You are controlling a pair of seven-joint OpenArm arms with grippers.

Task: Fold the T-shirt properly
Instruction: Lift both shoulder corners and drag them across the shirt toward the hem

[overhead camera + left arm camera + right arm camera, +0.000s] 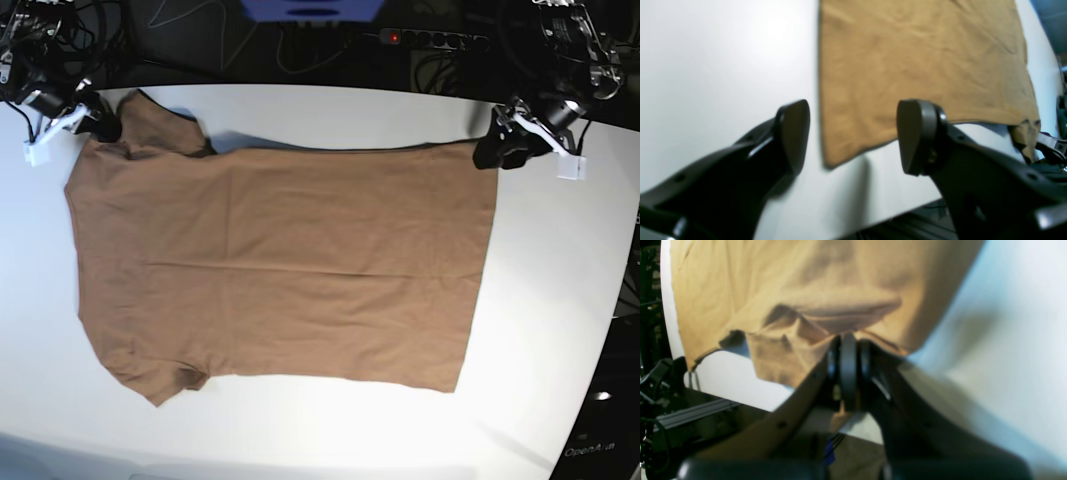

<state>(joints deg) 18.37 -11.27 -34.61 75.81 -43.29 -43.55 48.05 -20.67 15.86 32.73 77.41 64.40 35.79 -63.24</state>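
Observation:
The brown T-shirt [280,270] lies spread flat on the white table [560,300], with its neck end at the base view's left and its hem at the right. My right gripper [100,128] is at the far left corner, shut on a bunched fold of the shirt near the sleeve. In the right wrist view this gripper [848,350] has its jaws pressed together on the cloth [790,283]. My left gripper [497,152] is at the far hem corner. Its fingers are wide open [853,136], and the shirt's corner [846,143] lies flat just beyond them, ungripped.
Behind the table's far edge are cables and a blue device [312,10]. The table's rear edge runs close under both grippers. Bare white tabletop surrounds the shirt on the right and along the front.

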